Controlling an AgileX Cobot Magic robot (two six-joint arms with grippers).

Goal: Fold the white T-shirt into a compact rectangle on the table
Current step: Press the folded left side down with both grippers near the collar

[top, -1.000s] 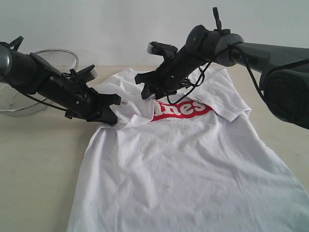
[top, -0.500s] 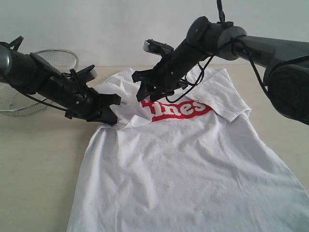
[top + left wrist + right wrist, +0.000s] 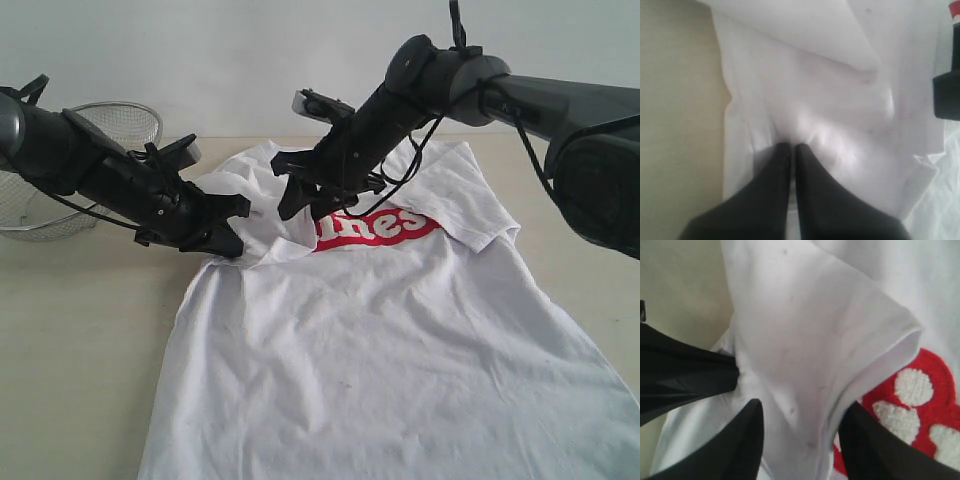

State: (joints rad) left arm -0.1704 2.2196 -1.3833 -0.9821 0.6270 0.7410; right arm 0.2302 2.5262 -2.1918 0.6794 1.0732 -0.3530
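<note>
Table (image 3: 80, 340) bears white T-shirt (image 3: 400, 340); L pincer (image 3: 238, 228) clamped on it, R pincer (image 3: 302, 212) gapes astride it.

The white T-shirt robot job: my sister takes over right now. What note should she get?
Left gripper: shut, pinching cloth of the white T-shirt.
Right gripper: jaws straddle a raised fold of it; grip unclear.
Shirt: red lettering up, mostly flat on the table, bunched between the grippers.
Done: no finished fold.
To do: every fold into the rectangle.
</note>
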